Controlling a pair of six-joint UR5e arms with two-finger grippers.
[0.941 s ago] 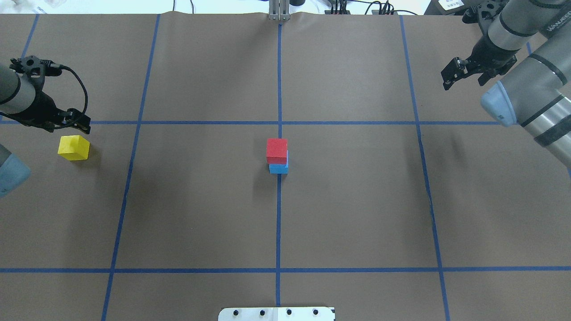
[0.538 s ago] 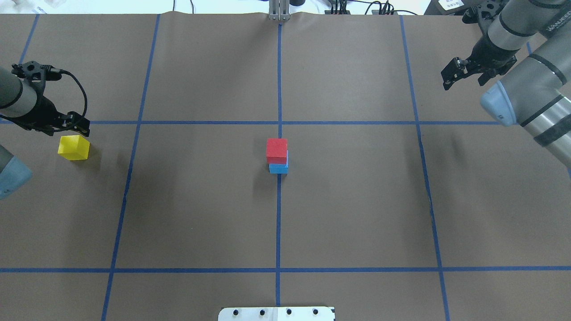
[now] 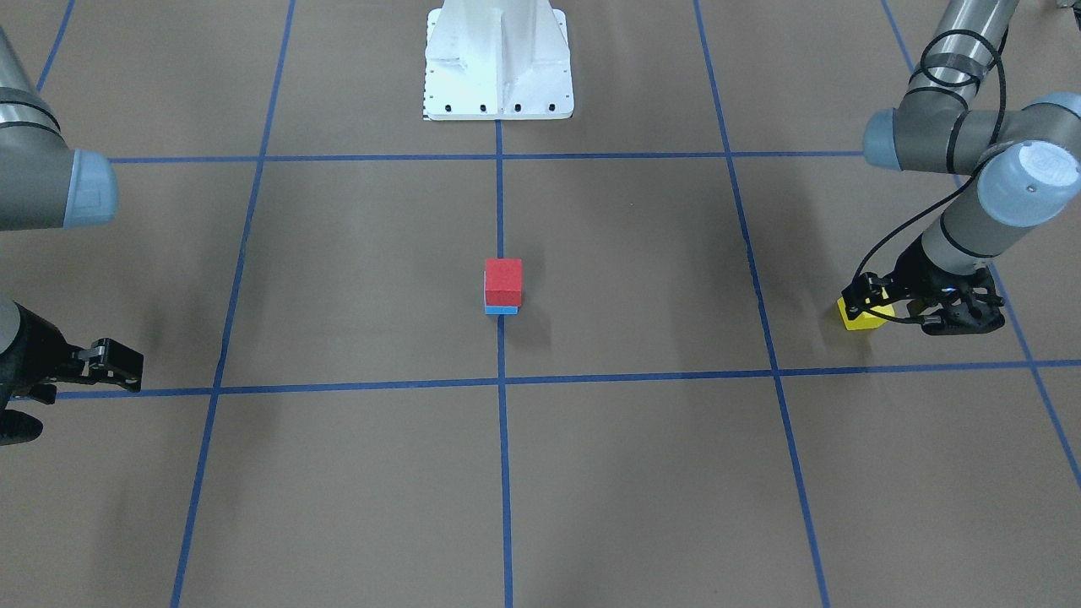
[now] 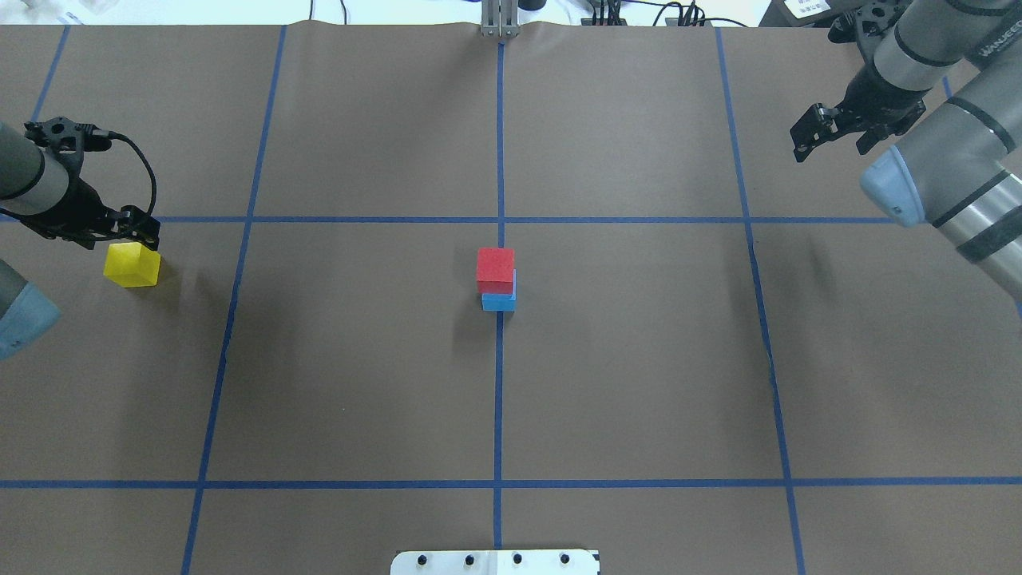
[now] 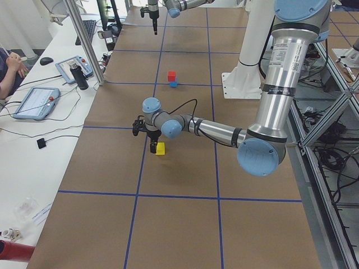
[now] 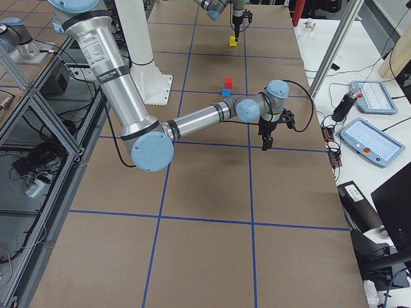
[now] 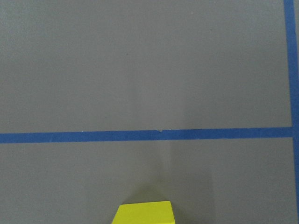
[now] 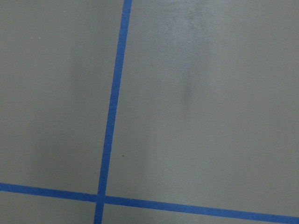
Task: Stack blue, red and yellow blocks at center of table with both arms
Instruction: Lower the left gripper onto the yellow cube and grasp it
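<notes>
The left gripper has dropped over the past second and now hangs just above the yellow block, jaws apart and empty, with the block's far edge showing at the bottom of the left wrist camera. The yellow block sits on the counter well apart from the stack, out on the stack's left side as the robot faces it. The stack itself has not moved: the red block rests on the blue block on the centre tape line, with the red one sitting slightly off the blue one's edges. The right gripper has held its place, parked well off to the stack's right and beyond it, jaws spread and empty. By the look of it, two of the three tiers are done and the left arm is closing in for the final pick. The gripper does not yet look centred over the block.
</notes>
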